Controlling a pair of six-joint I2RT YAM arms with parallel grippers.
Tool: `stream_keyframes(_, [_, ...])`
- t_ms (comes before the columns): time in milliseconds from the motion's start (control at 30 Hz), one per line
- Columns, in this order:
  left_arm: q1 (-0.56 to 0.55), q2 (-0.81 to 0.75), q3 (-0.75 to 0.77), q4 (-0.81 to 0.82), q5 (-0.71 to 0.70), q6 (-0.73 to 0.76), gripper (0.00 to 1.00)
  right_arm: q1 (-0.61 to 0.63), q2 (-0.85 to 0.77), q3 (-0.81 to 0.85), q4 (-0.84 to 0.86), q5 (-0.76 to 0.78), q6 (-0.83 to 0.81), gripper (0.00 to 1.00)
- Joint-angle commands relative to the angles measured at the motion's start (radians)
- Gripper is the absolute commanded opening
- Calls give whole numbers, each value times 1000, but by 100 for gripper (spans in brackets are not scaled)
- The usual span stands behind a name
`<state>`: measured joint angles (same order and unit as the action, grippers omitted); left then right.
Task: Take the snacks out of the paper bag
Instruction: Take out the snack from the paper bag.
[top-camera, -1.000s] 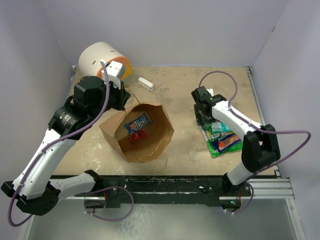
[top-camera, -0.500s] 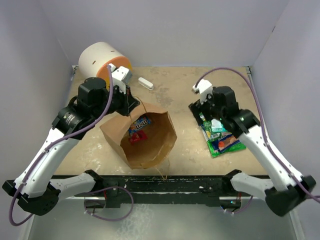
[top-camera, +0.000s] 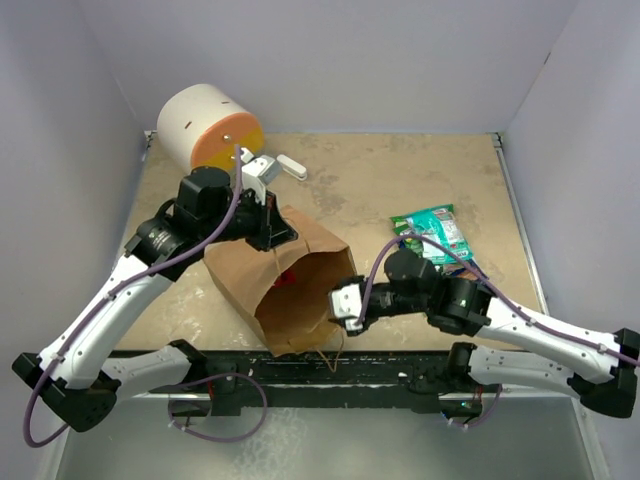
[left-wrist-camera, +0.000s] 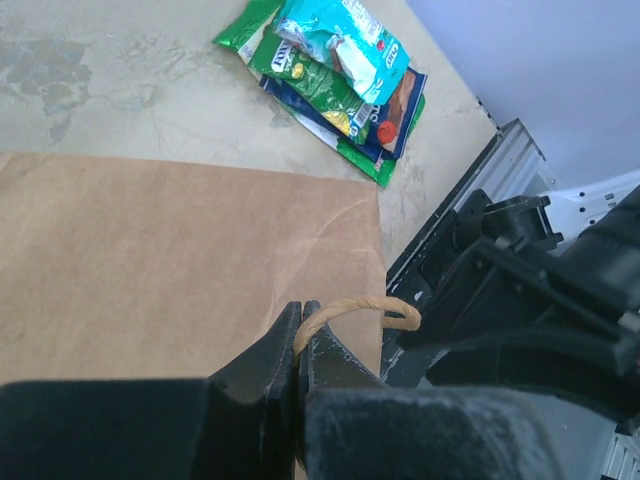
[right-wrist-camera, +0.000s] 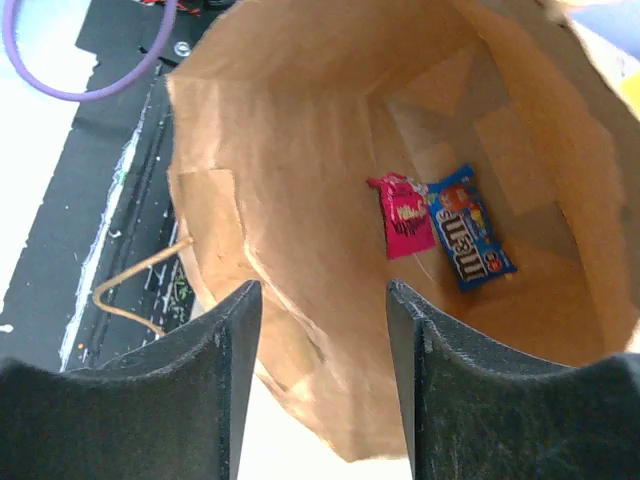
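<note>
The brown paper bag (top-camera: 290, 275) lies tipped, mouth toward the near edge. My left gripper (top-camera: 272, 228) is shut on its twisted handle (left-wrist-camera: 345, 312) at the far rim and lifts it. My right gripper (top-camera: 345, 300) is open and empty just outside the bag's mouth, looking inside. In the right wrist view a pink packet (right-wrist-camera: 405, 215) and a blue packet (right-wrist-camera: 470, 228) lie on the bag's inner bottom (right-wrist-camera: 300, 200). A pile of removed snacks (top-camera: 432, 235), green, teal and blue, lies on the table to the right, and shows in the left wrist view (left-wrist-camera: 335, 75).
A white-and-orange cylinder (top-camera: 210, 130) lies at the back left. A small white bar (top-camera: 291, 167) lies beside it. The bag's second handle (right-wrist-camera: 140, 285) hangs over the black front rail (top-camera: 400, 365). Purple walls stand on three sides.
My right arm swung from the snack pile to the front of the bag's mouth, open. My left gripper pulled the bag's far rim down and toward the front, tipping the bag forward.
</note>
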<state>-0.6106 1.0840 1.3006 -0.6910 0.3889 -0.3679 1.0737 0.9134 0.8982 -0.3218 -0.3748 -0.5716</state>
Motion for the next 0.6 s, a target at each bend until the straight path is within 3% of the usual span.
stream_keyframes(0, [4, -44, 1, 87, 7, -63, 0, 111, -17, -79, 233, 89, -70, 53])
stream_keyframes(233, [3, -33, 23, 63, 15, -66, 0, 141, 183, -182, 551, 243, -273, 52])
stream_keyframes(400, [3, -20, 52, 41, 32, -45, 0, 134, 362, -214, 746, 223, -318, 57])
stream_keyframes(567, [4, -25, 62, 33, 35, -19, 0, 113, 503, -184, 808, 189, -330, 61])
